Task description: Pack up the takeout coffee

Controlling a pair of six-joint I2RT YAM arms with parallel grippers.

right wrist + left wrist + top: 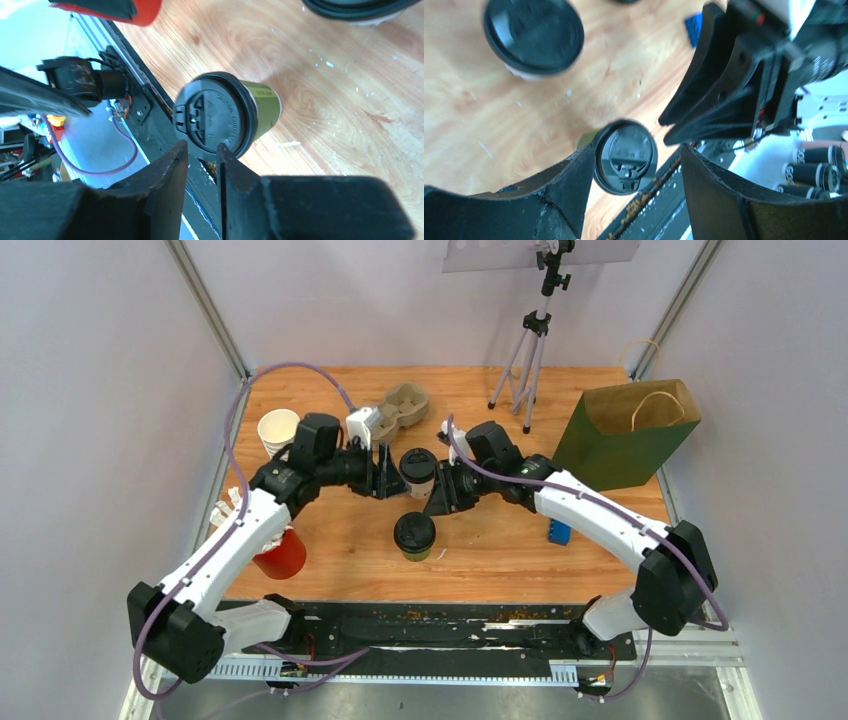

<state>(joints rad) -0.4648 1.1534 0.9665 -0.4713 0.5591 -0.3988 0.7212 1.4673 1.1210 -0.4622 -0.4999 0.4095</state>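
Looking at the takeout coffee first, I see both cups standing upright on the wooden table (340,540), each closed with a black lid. The white-sided cup (417,472) stands near the middle of the table. The olive-green cup (414,536) stands just nearer to the arm bases, close to the white one but apart from it.

My left gripper (385,473) sits just left of the white-sided cup. In the left wrist view its fingers (569,195) stand wide apart and hold nothing; the olive-green cup's lid shows in the gap between them, lower down on the table, and the white-sided cup lies off to one side of them. From overhead I cannot tell whether a fingertip touches the white-sided cup.

My right gripper (438,494) hangs just right of the white-sided cup and just beyond the olive-green one. Its fingers (165,190) are drawn in to a narrow slot with nothing in it, and the olive-green cup's lid lies past their tips.

Farther out, a cardboard cup carrier (404,406) lies behind the cups. A stack of lidless white cups (278,430) stands at the back left, and a red cup (284,556) at the near left, partly under my left arm. A green paper bag (628,435) stands open at the back right, beside a tripod (528,355).
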